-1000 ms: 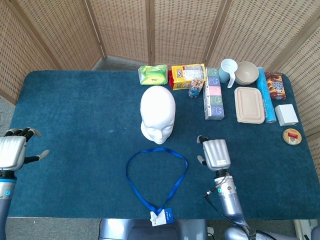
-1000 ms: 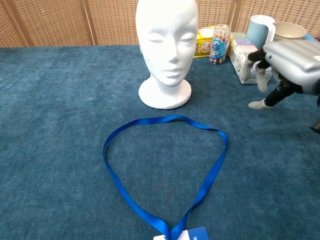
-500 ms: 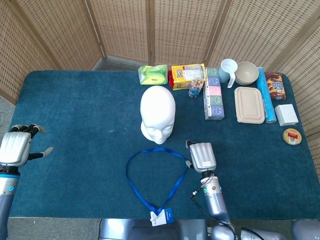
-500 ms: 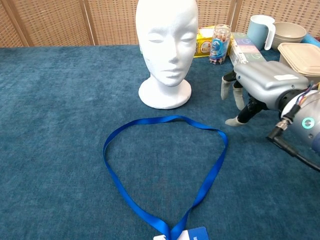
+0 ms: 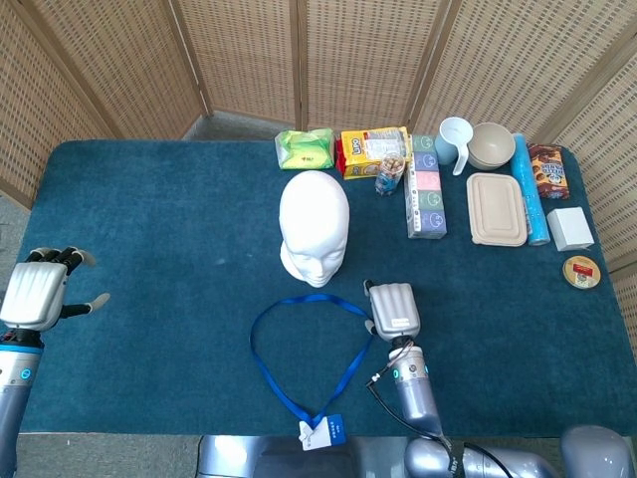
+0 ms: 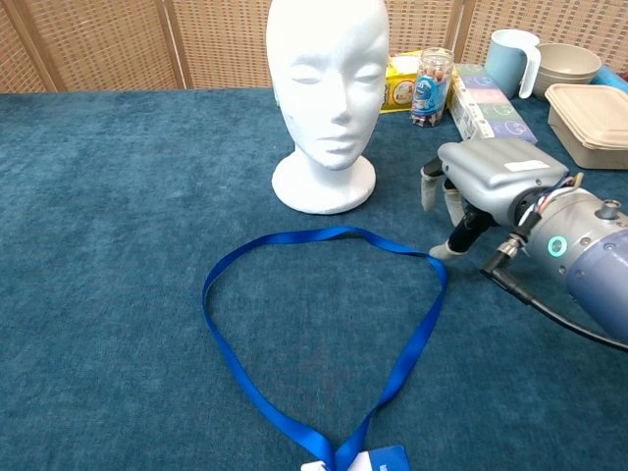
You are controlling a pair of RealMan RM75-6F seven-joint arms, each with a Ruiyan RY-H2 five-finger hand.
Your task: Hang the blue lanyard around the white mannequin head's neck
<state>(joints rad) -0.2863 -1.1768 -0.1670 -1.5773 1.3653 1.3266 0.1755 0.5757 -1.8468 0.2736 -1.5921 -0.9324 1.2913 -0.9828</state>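
Note:
The white mannequin head point(image 5: 314, 228) point(image 6: 328, 98) stands upright mid-table, facing me. In front of it the blue lanyard point(image 5: 312, 351) point(image 6: 324, 343) lies flat in an open loop, its badge point(image 5: 323, 431) at the near table edge. My right hand point(image 5: 392, 310) point(image 6: 486, 183) hovers palm down just right of the loop's right corner, fingers pointing down and apart, holding nothing; its thumb tip sits close to the strap. Far left, near the table edge, my left hand point(image 5: 38, 294) is open and empty; the chest view does not show it.
Along the back right of the blue table point(image 5: 159, 229) stand snack packs point(image 5: 373, 149), a small jar point(image 6: 433, 88), a pastel box point(image 5: 426, 195), a light blue mug point(image 6: 513, 57), a bowl point(image 5: 491, 145), a lidded beige container point(image 5: 497, 209) and a blue tube point(image 5: 530, 189). Wicker screens point(image 5: 249, 55) close off the rear.
My right hand has moved left toward the lanyard's right corner, now nearly touching the strap. My left hand has shifted slightly. The lanyard and mannequin head have not moved.

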